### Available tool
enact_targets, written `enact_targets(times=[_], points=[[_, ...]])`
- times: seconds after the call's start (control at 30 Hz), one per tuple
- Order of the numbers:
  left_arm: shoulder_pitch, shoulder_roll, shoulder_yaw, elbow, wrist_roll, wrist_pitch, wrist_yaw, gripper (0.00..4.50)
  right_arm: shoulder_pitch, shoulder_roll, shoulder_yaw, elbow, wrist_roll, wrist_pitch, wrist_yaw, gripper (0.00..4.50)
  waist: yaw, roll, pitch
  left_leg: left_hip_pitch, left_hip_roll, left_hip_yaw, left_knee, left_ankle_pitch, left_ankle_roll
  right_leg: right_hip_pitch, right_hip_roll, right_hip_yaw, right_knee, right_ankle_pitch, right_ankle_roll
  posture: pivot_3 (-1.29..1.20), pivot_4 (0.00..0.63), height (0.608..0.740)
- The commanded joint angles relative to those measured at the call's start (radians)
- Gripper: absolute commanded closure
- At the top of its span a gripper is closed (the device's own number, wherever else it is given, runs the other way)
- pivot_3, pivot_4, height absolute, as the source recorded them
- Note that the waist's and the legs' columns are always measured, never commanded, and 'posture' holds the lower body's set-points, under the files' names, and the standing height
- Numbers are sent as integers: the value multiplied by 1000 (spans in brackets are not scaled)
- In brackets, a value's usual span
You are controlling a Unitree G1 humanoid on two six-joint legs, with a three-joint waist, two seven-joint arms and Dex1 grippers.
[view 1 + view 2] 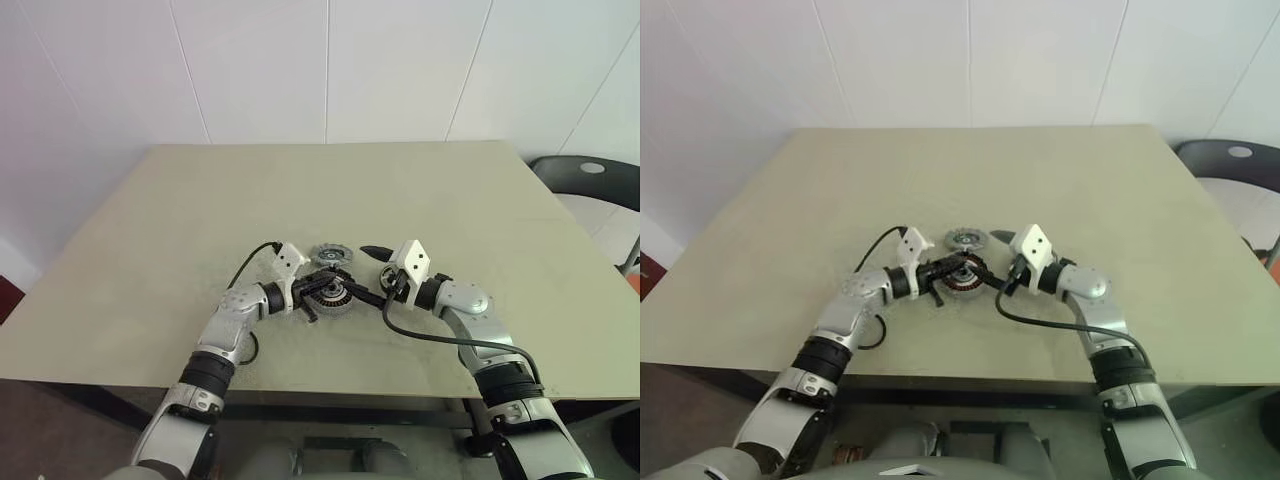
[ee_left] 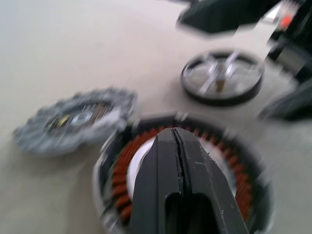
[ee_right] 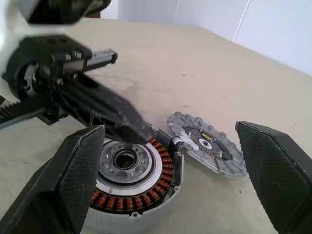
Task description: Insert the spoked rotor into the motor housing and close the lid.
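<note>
While the motor housing sits on the beige table right between the two arms, the left gripper hangs over its middle with both black fingers pressed tight together, nothing pinched between them. In the left wrist view the tips line up over the pale hub inside the copper windings, but it's hard to tell whether they actually touch it. The right gripper is spread wide, both fingers off to the right of the housing, not gripping anything. The spoked rotor lies flat on the table just beside the housing, towards the right gripper, still not inserted. A grey toothed lid lies tilted just beside the housing too, on its far side.
</note>
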Motion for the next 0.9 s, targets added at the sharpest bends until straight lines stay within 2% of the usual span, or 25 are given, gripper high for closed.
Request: enact_targets(times=[0.03, 0.43, 0.7, 0.9], points=[[-7, -3, 12, -53, -35, 11, -24, 4461, -25, 1, -14, -10, 10, -14, -3, 0, -1, 0, 0, 0, 0, 0, 0, 0, 0, 0, 0, 0, 0, 0, 0, 0, 0, 740], [13, 39, -40, -23, 30, 60, -16, 4461, -25, 6, -13, -8, 9, -20, -10, 0, -1, 0, 0, 0, 0, 0, 0, 0, 0, 0, 0, 0, 0, 0, 0, 0, 0, 740], [-16, 40, -40, 82, 111, 43, 106, 4461, -28, 8, -17, -8, 8, -27, -23, 0, 0, 0, 0, 1, 0, 0, 0, 0, 0, 1, 0, 0, 0, 0, 0, 0, 0, 740], [-23, 18, -10, 118, 90, 16, 140, 4461, -26, 9, -14, -8, 6, -28, -31, 0, -2, 0, -1, 2, 0, 0, 0, 0, 0, 1, 0, 0, 0, 0, 0, 0, 0, 740]])
